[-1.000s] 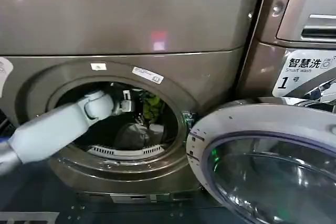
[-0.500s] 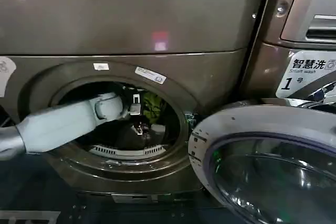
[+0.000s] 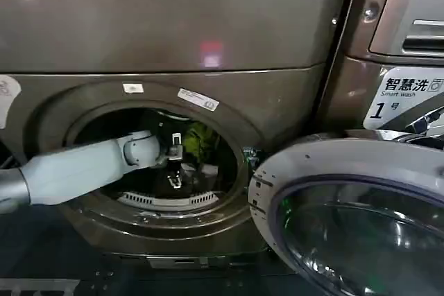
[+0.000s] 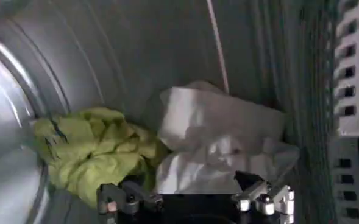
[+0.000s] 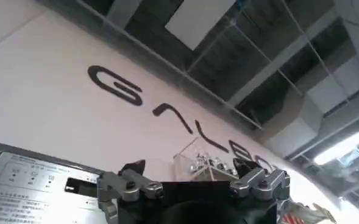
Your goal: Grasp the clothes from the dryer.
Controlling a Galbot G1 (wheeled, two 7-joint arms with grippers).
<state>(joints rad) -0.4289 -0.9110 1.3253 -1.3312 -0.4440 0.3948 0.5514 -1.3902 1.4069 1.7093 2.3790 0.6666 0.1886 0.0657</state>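
Reaching through the wide round porthole of the dryer, a bronze-grey front-loader, with the left arm angled in from the robot's left and the left hand deep inside the drum. Showing, in the left wrist view, the left hand with its fingers spread apart, gripping nothing, hovering just short of the clothes. Lying against the ribbed drum wall: 1 lime yellow-green piece, crumpled, and 1 white piece, bunched and folded, the 2 touching side by side. Sitting closest to the gap between the spread fingers is the white piece; contact with either piece cannot be told. Glimpsed in the head view, the green piece as a yellow-green patch just past the left hand, toward the back of the drum. Hanging open at the robot's right, the round chrome-rimmed dark glass door, swung out in front of a neighbouring machine that carries a white sticker marked "1". Pointing upward elsewhere, the right hand, fingers spread and holding nothing, with a pale wall bearing dark lettering and a ceiling behind it.
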